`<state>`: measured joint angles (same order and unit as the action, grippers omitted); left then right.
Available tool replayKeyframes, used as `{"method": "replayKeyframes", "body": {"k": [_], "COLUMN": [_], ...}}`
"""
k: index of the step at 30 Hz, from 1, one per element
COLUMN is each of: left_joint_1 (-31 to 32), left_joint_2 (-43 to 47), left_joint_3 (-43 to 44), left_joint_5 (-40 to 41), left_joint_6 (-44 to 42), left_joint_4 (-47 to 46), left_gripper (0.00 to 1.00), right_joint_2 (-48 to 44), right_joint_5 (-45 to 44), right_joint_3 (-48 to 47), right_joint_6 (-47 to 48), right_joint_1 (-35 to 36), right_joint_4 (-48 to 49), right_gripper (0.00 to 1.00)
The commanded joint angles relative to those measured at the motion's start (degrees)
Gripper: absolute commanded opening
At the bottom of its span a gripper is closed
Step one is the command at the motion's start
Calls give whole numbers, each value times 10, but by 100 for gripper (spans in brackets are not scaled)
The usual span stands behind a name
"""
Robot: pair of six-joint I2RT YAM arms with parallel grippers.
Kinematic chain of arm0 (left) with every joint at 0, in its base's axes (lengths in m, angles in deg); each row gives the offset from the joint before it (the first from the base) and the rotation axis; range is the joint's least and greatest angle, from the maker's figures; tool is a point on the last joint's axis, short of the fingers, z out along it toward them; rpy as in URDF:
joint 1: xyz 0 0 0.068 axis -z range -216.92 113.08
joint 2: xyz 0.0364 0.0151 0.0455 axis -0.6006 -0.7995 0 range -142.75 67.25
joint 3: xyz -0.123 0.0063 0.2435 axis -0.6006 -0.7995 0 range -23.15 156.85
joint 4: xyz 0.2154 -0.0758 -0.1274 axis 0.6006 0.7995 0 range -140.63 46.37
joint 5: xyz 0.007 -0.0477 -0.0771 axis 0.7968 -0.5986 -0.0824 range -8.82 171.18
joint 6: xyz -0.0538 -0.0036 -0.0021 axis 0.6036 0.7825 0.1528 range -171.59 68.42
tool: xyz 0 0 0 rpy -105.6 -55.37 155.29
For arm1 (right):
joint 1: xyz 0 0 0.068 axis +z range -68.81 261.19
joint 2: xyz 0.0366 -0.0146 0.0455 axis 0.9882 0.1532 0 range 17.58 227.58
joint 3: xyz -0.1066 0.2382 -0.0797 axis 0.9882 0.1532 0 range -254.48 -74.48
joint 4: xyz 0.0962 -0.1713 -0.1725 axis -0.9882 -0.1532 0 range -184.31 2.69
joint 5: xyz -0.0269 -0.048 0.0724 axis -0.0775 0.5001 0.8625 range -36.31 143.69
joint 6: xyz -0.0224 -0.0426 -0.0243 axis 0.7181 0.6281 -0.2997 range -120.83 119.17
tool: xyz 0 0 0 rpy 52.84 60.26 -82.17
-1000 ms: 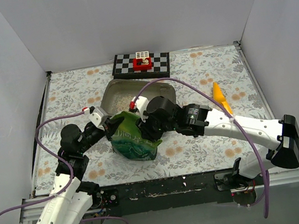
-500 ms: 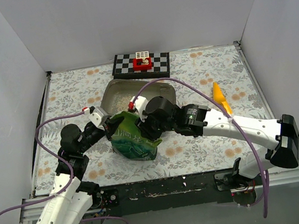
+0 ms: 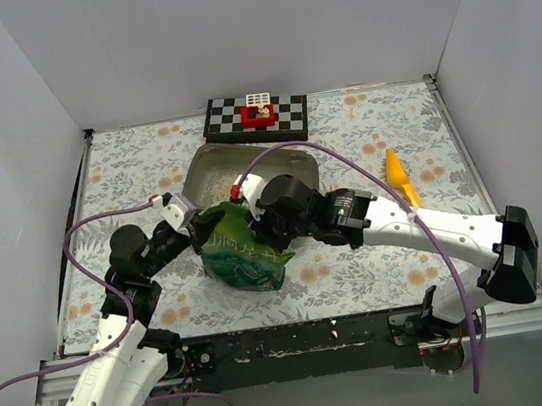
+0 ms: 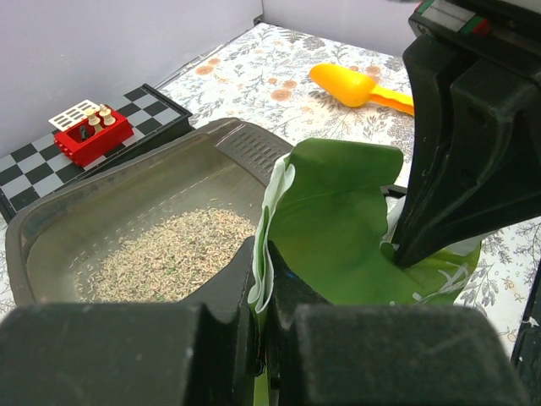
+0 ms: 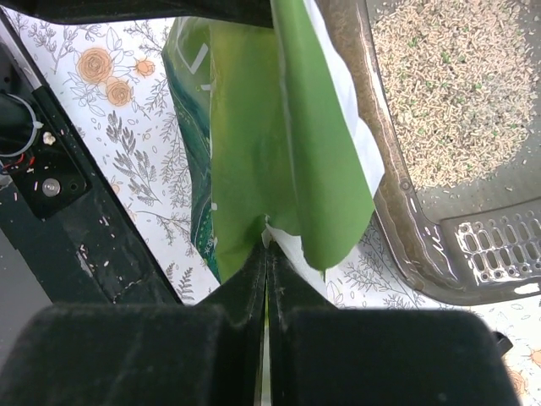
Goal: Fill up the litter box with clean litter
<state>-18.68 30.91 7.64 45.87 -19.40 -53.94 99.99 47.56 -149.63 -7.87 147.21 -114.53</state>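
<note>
The green bag (image 3: pixel 240 256) stands on the desk (image 3: pixel 380 260), close to the arm bases. The left pincer (image 4: pixel 260 288) is clenched on its left top edge, and the right pincer (image 5: pixel 267 262) grips its right edge. Just behind the bag lies the litter box (image 3: pixel 200 158), with clean litter (image 3: pixel 224 181) on its floor.

One overhead view, two close wrist views.
The whole table (image 3: pixel 363 139) is seen from above and behind; the left wrist view is aimed low across, the right straight down. The litter box (image 3: pixel 285 159) and green bag (image 3: pixel 243 252) are shared by all three.
</note>
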Motion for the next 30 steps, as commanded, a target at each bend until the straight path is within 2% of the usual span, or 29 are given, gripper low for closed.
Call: {"method": "replayKeyframes", "body": {"k": [1,4,9,18,25,30], "left_joint_1": [5,5,5,5,5,5], "left_joint_2": [3,1,-11,-18,-12,-8], "left_joint_3": [0,7,28,40,33,29], "left_joint_5": [3,15,44,82,78,79], "left_joint_6": [1,7,24,34,39,37], "left_joint_4": [-2,-1,6,9,7,9], "left_gripper": [0,0,0,0,0,0], "right_joint_2": [-32,-19,-12,20,7,-25], "right_joint_5": [-24,11,56,84,64,8], "right_joint_3": [-18,-63,-86,-113,-97,-105], "right_joint_6": [13,6,-16,-51,-75,-75], "right_joint_1": [-4,2,27,95,104,104], "right_joint_4": [10,-33,-44,-57,-64,-85], "right_gripper": [1,1,1,1,1,1]}}
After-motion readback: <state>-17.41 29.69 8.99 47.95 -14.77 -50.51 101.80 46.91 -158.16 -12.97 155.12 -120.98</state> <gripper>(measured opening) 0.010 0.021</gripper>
